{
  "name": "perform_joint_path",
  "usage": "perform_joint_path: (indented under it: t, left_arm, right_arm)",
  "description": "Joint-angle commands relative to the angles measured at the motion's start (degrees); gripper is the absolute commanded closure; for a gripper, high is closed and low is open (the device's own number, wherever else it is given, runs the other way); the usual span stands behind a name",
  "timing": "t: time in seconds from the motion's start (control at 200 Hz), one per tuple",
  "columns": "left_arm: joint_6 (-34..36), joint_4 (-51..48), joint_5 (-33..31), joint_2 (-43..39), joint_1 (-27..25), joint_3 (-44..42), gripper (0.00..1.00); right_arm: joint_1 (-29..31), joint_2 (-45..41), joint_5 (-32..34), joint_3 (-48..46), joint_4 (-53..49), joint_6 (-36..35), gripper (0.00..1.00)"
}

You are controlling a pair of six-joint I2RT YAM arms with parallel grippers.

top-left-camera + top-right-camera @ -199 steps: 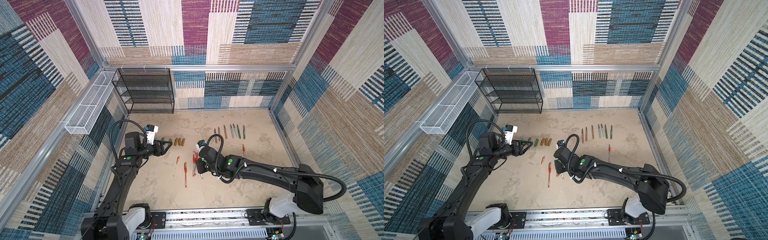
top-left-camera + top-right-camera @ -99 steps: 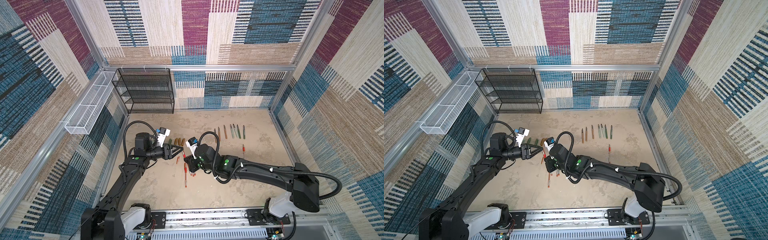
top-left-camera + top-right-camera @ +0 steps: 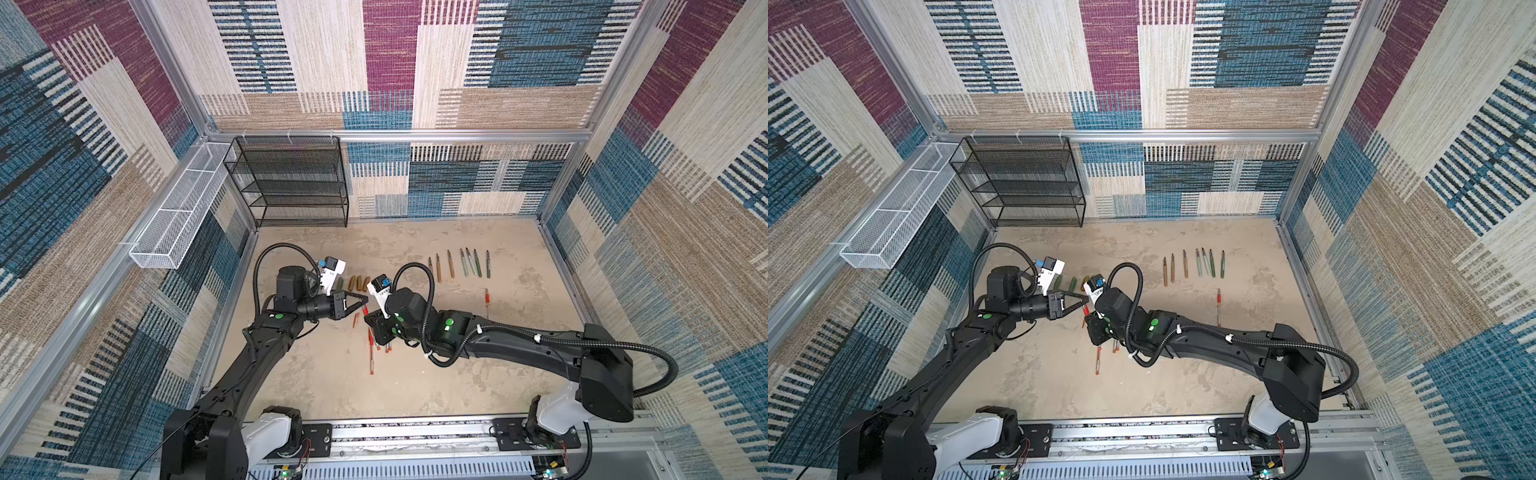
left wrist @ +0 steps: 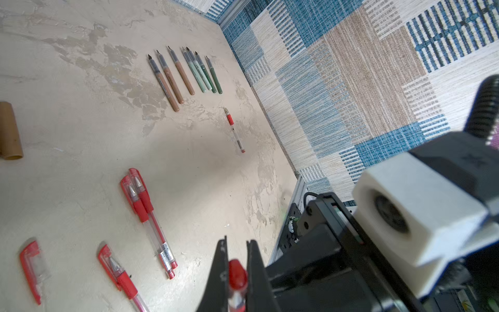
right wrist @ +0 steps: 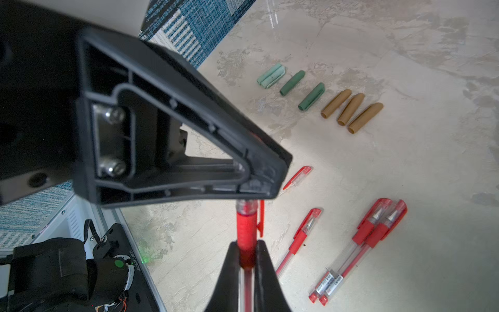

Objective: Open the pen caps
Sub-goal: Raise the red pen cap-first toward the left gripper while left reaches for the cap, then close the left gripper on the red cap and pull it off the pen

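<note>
My right gripper (image 5: 246, 243) is shut on the grip of a red pen (image 5: 245, 227), held above the table. My left gripper (image 4: 234, 243) is shut on that pen's red cap (image 4: 237, 272); the cap sits on the pen. In both top views the two grippers (image 3: 365, 302) (image 3: 1090, 318) meet tip to tip at table centre-left. Loose pen caps lie in a row: mint (image 5: 270, 75), dark green (image 5: 292, 82) and gold-brown (image 5: 336, 103). A loose red cap (image 5: 297, 177) lies near three capped red pens (image 5: 375, 232).
Uncapped brown and green pen barrels (image 3: 457, 266) lie in a row at the back right, with one uncapped red pen (image 3: 486, 301) in front of them. A black wire shelf (image 3: 291, 183) and a white wire basket (image 3: 178, 212) stand at the back left.
Both arms have swung toward each other, the right one carrying the red pen leftward. The left gripper, open before, has shut on the pen's cap.
</note>
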Motion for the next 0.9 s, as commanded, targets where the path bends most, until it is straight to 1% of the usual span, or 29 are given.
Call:
perform_joint_path:
  t: [0.0,0.095,0.175,0.275,0.381,0.406,0.446,0.591,0.796,0.897]
  left_arm:
    - [-0.15,1.52,-1.15,-0.11,0.08,-0.1,1.0]
    - [0.13,2.0,-1.24,-0.11,0.18,-0.36,1.0]
    - [-0.35,1.99,-1.15,0.11,0.34,-0.18,1.0]
    - [-0.36,2.33,-1.22,0.07,0.34,-0.37,1.0]
    - [-0.01,2.45,-1.1,0.16,0.66,-0.35,1.0]
    - [-0.26,2.45,-1.06,0.03,0.83,-0.24,1.0]
    - [-0.5,2.42,-1.21,-0.1,1.12,-0.05,1.0]
    - [-0.98,2.55,-2.22,-0.64,3.4,0.38,1.0]
    - [-7.39,5.38,-3.22,-1.25,7.18,0.62,1.0]
    - [-8.2,4.63,-4.44,-0.82,8.7,1.61,1.0]
  right_arm:
    - [0.04,0.35,-0.93,-0.78,3.01,0.23,0.8]
    - [0.09,1.26,-1.44,-1.19,2.87,0.56,0.73]
    - [0.16,1.63,-1.54,-1.57,2.61,1.15,0.72]
    - [0.12,1.24,-1.77,-3.07,4.23,1.36,0.79]
    - [0.13,1.56,-1.6,-2.95,3.15,1.29,0.91]
    - [0.12,1.53,-1.46,-3.28,2.92,1.32,0.96]
    - [0.12,1.29,-1.51,-4.16,3.12,1.53,1.0]
    - [0.19,0.54,-2.49,-7.6,3.92,2.07,1.0]
    - [0.3,-1.51,-3.1,-14.68,4.56,4.52,1.0]
    - [0.56,-2.99,-3.31,-17.36,4.45,5.56,1.0]
